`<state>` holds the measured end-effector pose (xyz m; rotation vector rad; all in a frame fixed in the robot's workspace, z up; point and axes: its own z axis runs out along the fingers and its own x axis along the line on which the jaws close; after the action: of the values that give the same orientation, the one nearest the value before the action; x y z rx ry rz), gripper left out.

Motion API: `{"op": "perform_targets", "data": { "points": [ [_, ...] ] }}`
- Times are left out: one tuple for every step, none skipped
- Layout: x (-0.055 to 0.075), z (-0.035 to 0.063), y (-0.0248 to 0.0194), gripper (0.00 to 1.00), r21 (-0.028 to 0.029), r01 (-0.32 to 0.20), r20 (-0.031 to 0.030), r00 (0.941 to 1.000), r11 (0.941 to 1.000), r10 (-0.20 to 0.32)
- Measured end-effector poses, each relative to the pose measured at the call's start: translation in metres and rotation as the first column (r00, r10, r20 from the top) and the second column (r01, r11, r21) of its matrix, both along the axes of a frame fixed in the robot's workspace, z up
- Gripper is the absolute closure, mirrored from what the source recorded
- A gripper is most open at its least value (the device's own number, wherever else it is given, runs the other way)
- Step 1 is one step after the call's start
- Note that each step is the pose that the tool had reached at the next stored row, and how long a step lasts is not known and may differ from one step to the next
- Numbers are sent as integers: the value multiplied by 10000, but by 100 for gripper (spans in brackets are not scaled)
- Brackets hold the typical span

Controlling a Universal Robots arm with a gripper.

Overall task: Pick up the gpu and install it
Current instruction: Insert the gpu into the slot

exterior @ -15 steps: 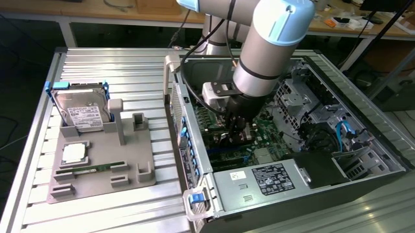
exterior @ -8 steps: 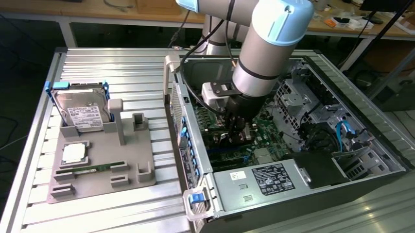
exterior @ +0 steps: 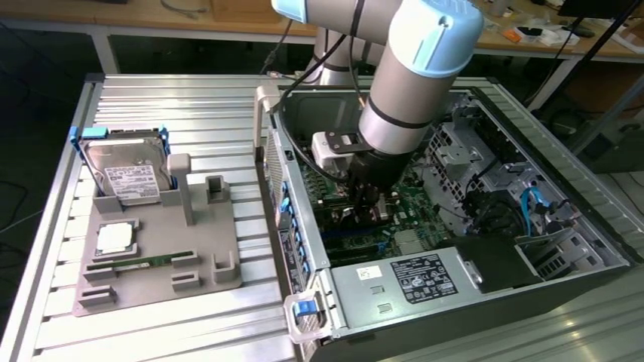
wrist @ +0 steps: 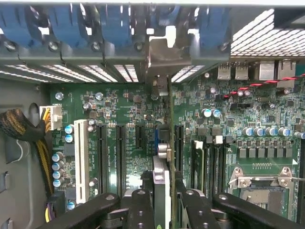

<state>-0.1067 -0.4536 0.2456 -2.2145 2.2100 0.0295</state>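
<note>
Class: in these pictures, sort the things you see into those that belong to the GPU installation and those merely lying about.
In use: gpu, gripper holding it edge-on over the motherboard, open computer case.

Lying about: hard drive, memory stick, grey parts holder.

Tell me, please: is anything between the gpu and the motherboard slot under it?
Nothing visible blocks it. The gpu is held edge-on between the fingers, above the green motherboard inside the computer case. Whether it already touches a slot, I cannot tell.

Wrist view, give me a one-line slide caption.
Gripper holds the gpu edge-on above the green motherboard, its metal bracket toward the blue slot clips.
</note>
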Motion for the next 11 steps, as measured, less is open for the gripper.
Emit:
{"op": "perform_targets", "data": {
  "points": [
    [0, 0, 0, 73, 0, 0, -1, 10000, 10000, 0],
    [0, 0, 0, 73, 0, 0, 0, 10000, 10000, 0],
    [0, 2, 0, 73, 1, 0, 0, 10000, 10000, 0],
    [-1, 15, 0, 73, 0, 0, -1, 10000, 10000, 0],
    [0, 40, 0, 73, 0, 0, 0, 10000, 10000, 0],
    [0, 76, 1, 73, -1, -1, 0, 10000, 10000, 1],
    [1, 108, 3, 73, 0, -1, 0, 10000, 10000, 1],
    [0, 126, 4, 73, -1, -1, -1, 10000, 10000, 1],
    [0, 126, 4, 73, 1, 0, 0, 10000, 10000, 0],
    [0, 126, 4, 73, 1, 0, 0, 10000, 10000, 0],
    [0, 126, 4, 73, 1, 0, 0, 10000, 10000, 0]
  ]
}}
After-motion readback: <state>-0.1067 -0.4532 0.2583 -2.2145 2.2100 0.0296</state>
